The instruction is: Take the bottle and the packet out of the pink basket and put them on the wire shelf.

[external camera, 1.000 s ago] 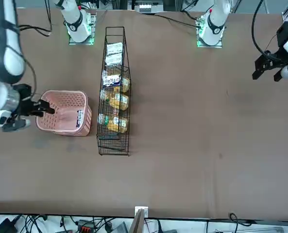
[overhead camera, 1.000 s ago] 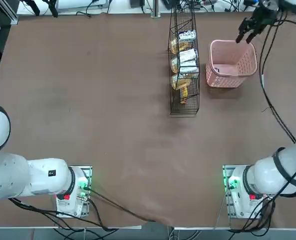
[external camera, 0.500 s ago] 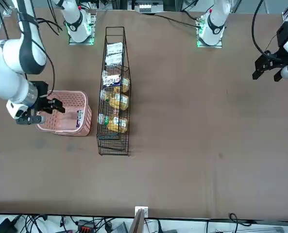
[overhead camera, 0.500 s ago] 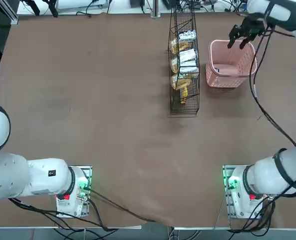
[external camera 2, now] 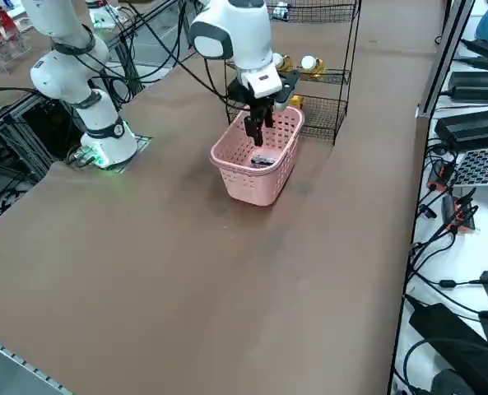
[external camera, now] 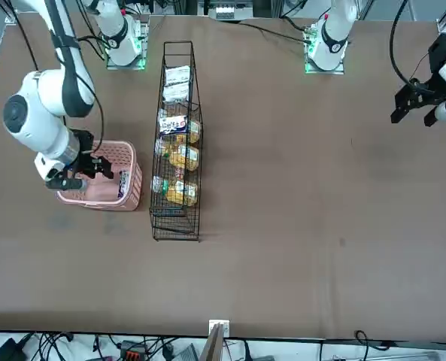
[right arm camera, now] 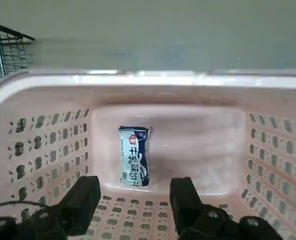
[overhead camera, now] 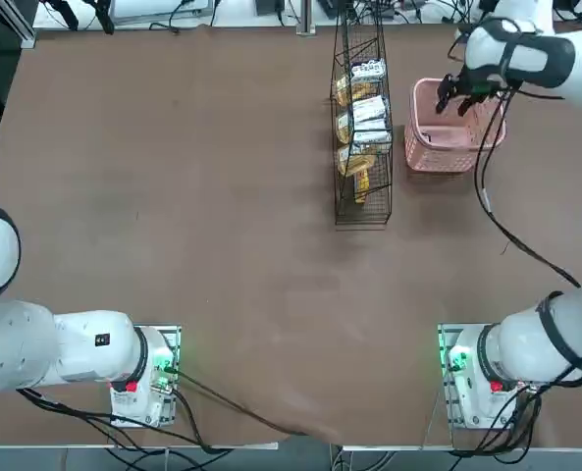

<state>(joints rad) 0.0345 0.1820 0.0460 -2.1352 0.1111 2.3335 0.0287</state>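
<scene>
In the top view, the right jaws (overhead camera: pixel 452 107) hang over the basket (overhead camera: pixel 444 151) at upper right, spread wide with nothing between them, presumably to leave room to descend around the packet (right arm camera: pixel 134 156). That lies flat on the basket floor, near the middle of the wrist picture; no bottle shows in the basket. The wire shelf (overhead camera: pixel 361 218) stands just beside the basket on the bench (overhead camera: pixel 192 245), probably to keep the transfer short.

The white packet (right arm camera: pixel 135 156) with dark blue print lies flat inside the upright pink basket (right arm camera: pixel 197 150), near the black wire shelf (external camera: pixel 176 239).
</scene>
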